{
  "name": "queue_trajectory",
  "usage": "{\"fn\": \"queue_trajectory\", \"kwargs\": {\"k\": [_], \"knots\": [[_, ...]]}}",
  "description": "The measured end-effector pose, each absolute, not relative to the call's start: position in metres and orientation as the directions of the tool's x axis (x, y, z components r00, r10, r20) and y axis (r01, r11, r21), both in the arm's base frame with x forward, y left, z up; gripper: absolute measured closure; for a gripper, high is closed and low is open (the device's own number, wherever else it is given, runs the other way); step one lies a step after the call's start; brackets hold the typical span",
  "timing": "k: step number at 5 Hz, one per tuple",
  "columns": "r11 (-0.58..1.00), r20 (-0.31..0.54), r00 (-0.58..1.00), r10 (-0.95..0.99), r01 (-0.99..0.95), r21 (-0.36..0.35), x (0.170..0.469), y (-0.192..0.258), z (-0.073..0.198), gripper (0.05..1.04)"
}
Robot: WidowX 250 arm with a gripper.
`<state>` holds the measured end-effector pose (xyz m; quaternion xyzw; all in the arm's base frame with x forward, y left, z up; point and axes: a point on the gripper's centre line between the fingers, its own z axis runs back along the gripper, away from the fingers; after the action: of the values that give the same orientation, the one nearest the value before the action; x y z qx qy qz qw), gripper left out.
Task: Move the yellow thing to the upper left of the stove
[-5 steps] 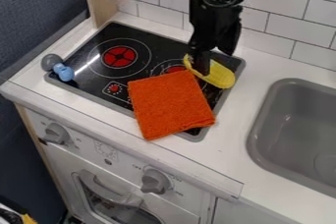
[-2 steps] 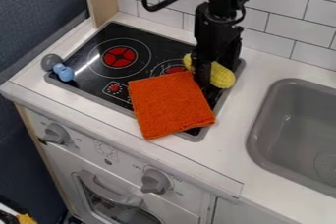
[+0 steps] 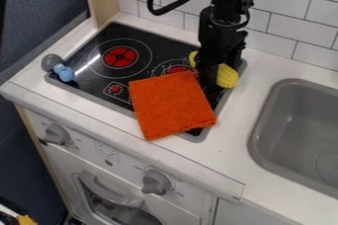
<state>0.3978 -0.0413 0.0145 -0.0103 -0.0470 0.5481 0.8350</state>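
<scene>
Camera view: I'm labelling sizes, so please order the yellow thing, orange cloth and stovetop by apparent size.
1. Stovetop
2. Orange cloth
3. Yellow thing, partly hidden by the gripper but clearly smallest

So I'm standing in what's looking like a toy kitchen. A black stovetop (image 3: 99,36) with red burner rings is sitting in a white counter (image 3: 254,120), and a grey sink (image 3: 264,135) is taking up the right side. White tiles (image 3: 287,17) are lining the wall behind, and down front I'm seeing an oven door (image 3: 99,194) with grey knobs (image 3: 156,182) above it.
</scene>
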Motion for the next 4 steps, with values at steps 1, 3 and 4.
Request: {"fn": "queue_trajectory", "kwargs": {"k": [1,3,4], "knots": [[0.409,0.074,0.404,0.912,-0.910,-0.066,0.397,-0.040,0.014,0.437],[0.490,0.145,0.474,0.868,-0.866,-0.102,0.391,-0.032,0.052,0.437],[0.530,0.178,0.512,0.840,-0.845,-0.074,0.385,-0.018,0.066,0.437]]}}
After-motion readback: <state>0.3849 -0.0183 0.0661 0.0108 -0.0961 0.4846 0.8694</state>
